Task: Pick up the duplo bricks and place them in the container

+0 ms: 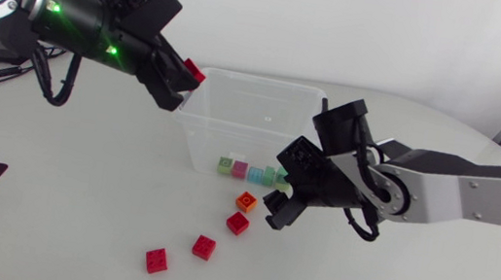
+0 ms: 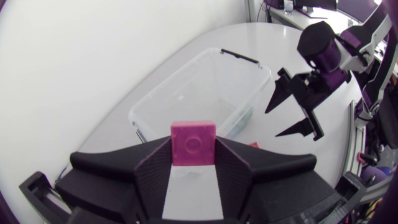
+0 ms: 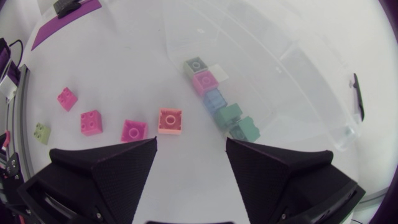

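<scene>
Red duplo brick is pinched between both fingers of the left gripper, off the table, at the left rim of the clear plastic container. The right gripper has its fingers spread with nothing between them, and hangs over the table just in front of the container. An orange brick lies just ahead of it. Three more red bricks are strung out on the table past the orange one. A row of green, pink and blue bricks lies along the container's front wall; can't tell if they are inside or outside it. A yellow-green brick sits farthest out.
</scene>
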You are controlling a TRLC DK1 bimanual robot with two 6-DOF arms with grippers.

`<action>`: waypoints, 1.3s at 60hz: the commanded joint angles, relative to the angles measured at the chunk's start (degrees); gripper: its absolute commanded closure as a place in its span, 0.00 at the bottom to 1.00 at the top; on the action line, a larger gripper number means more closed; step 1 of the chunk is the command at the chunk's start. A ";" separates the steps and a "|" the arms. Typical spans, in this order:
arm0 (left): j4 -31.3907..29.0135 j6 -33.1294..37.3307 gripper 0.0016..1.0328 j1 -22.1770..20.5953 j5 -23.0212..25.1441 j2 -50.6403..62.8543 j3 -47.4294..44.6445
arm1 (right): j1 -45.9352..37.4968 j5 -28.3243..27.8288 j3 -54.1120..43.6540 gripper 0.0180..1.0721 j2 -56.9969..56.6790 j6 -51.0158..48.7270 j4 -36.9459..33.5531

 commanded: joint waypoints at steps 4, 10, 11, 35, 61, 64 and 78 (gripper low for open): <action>2.46 -2.22 0.70 0.01 1.66 5.68 3.72 | -1.33 -0.74 5.01 0.25 4.46 -2.31 1.31; 5.45 -2.48 0.70 0.10 2.54 11.13 6.18 | -2.56 -0.83 7.56 0.24 6.57 -3.19 1.66; 5.98 -2.39 0.70 0.19 2.63 12.27 6.62 | -2.74 -0.83 8.26 0.25 7.18 -3.54 1.66; 6.33 -1.69 0.05 3.97 5.70 12.27 6.27 | 1.13 -1.44 6.06 0.20 8.59 -2.31 1.31; 2.64 3.85 0.05 6.61 8.08 -6.54 -11.22 | 2.89 1.72 -0.79 0.20 -0.55 0.94 2.28; 1.58 5.43 0.05 6.52 8.08 -7.24 -13.33 | 2.89 1.72 -1.06 0.20 0.33 1.12 2.37; -2.81 12.72 0.05 6.61 8.08 -12.51 -21.86 | 5.44 3.92 -1.32 0.20 6.65 2.61 4.57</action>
